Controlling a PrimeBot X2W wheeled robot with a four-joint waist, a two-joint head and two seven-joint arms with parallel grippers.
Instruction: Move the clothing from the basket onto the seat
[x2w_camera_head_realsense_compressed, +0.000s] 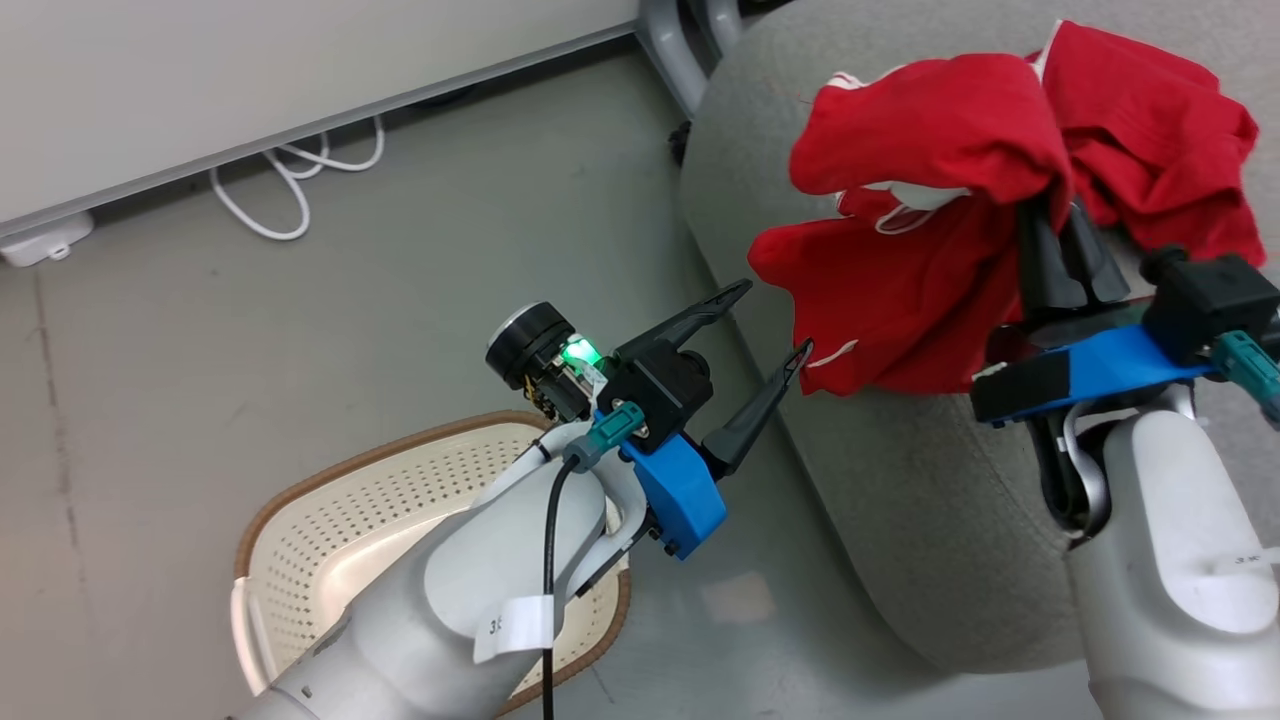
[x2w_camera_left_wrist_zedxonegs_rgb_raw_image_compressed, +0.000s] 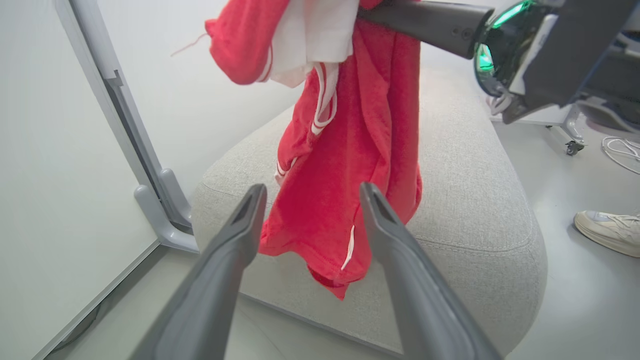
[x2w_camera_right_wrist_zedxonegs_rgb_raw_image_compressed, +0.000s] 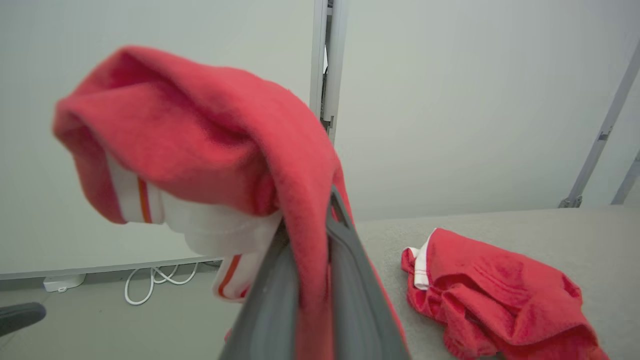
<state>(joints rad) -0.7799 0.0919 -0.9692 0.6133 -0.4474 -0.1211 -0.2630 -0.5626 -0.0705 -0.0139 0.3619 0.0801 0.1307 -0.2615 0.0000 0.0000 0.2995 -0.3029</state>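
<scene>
- The right claw (x2w_camera_head_realsense_compressed: 1060, 225) is squeezed shut on the held red garment (x2w_camera_head_realsense_compressed: 900, 170). Its two fingers pinch a bunched fold near the top, and the rest hangs down over the seat (x2w_camera_head_realsense_compressed: 900, 480).
- The low end of the hanging cloth is close to the seat's near edge. I cannot tell if it touches.
- The other red garment (x2w_camera_head_realsense_compressed: 1150, 120) lies in a crumpled heap on the seat, just behind the hanging one.
- The left claw (x2w_camera_head_realsense_compressed: 775, 318) has its fingers wide apart and holds nothing. It points at the hanging cloth from just beside the seat's edge.
- The basket (x2w_camera_head_realsense_compressed: 400, 490) sits on the floor under the left arm. The part I can see has no clothes in it.
- The cloth is soft and floppy, and it looks light. It will not break, and it droops any way it likes.
- It looks fuzzy, not slippery, so a pinch on a thick fold should hold well.
- A good place to grab is a bunched part or the white trim. One thin loose corner could slide out.
- When let go, it will likely drop in a heap. Cloth near the edge could slip to the floor, so further in over the seat seems safer.
</scene>
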